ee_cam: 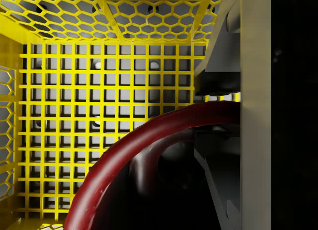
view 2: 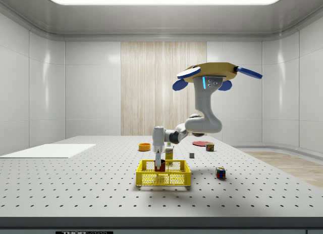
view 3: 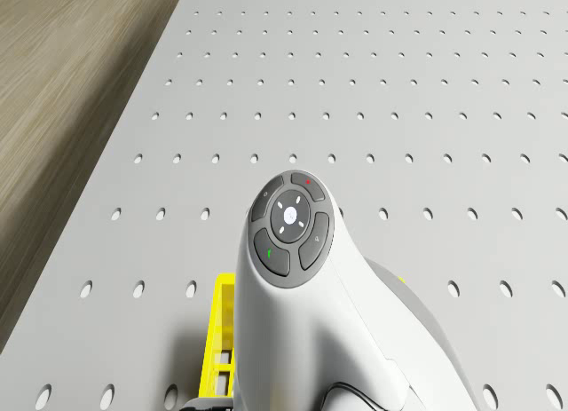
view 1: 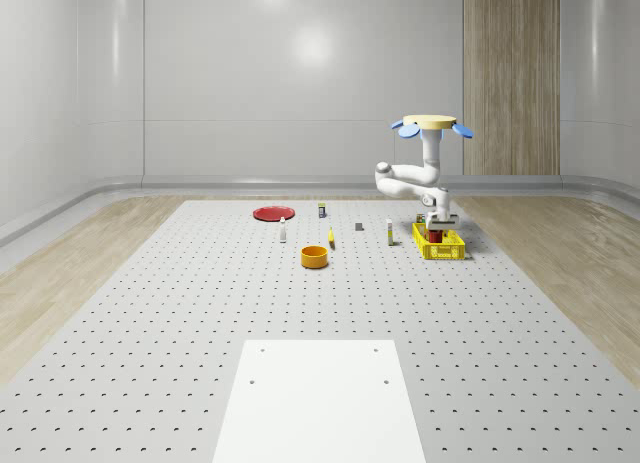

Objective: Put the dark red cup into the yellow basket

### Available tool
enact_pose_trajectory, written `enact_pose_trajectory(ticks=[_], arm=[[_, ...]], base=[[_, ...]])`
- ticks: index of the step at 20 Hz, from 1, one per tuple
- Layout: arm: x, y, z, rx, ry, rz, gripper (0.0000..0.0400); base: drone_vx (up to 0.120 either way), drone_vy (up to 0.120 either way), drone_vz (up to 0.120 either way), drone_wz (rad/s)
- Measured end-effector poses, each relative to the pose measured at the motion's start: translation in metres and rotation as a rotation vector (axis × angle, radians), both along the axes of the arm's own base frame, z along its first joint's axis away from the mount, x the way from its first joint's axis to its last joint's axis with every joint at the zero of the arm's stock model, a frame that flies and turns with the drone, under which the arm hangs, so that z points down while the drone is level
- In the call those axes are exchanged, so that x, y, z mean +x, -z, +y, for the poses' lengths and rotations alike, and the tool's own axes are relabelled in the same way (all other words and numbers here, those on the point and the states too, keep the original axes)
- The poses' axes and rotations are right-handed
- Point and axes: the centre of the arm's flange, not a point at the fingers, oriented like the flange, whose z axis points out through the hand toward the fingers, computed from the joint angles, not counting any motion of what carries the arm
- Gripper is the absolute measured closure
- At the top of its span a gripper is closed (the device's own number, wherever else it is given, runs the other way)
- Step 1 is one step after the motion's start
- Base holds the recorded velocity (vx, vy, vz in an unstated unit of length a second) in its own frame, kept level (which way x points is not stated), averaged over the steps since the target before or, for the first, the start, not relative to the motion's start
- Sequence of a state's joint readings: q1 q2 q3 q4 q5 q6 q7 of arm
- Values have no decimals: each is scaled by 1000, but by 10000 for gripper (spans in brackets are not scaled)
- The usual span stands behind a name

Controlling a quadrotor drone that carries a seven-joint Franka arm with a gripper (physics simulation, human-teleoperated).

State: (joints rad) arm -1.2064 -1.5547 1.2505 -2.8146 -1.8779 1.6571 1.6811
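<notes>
Red cup [ee_cam: 149, 175] sitting inside basket [view 2: 164, 176] | gripper [view 2: 159, 164] fingers clamping cup rim, barely apart | drone [view 2: 212, 75] hovering above, beside basket

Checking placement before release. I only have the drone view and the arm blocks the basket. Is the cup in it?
Observer: Yes. In the side view the cup sits inside the basket walls, right under the end effector.
Operator: Touching the floor?
Observer: Cannot tell. The wrist view shows the basket's grid floor beyond the cup rim, but the contact is hidden.
Operator: Where's the drone?
Observer: The drone hovers well above the basket, offset to the side view's right, with the arm reaching down and across.
</notes>
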Motion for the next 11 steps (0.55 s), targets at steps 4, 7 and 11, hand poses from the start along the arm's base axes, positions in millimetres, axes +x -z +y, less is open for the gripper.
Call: enact_pose_trajectory(ticks=[4,7,11], arm=[[0,-4,0,0,0,0,120],[0,1,0,0,0,0,57],[0,7,0,0,0,0,25]], base=[[0,0,0,0],[0,0,0,0],[0,0,0,0]])
